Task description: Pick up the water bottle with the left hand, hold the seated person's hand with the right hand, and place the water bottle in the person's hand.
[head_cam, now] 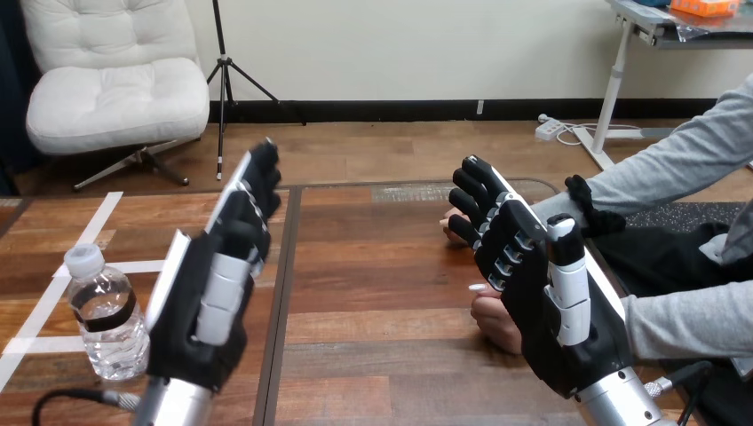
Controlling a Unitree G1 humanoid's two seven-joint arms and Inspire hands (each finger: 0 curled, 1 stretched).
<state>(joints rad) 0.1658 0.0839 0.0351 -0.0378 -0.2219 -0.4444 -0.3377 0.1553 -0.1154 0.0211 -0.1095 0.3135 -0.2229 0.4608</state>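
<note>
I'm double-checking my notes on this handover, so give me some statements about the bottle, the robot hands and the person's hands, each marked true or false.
1. The water bottle stands upright on the table with its cap on. True.
2. The left robot hand grips the bottle. False: it is raised beside the bottle with its fingers straight, holding nothing.
3. The person's nearer hand lies at the table's right side, partly behind the right robot hand. True.
4. The bottle lies in the person's hand. False: it stands at the table's left, well apart from that hand.
</note>
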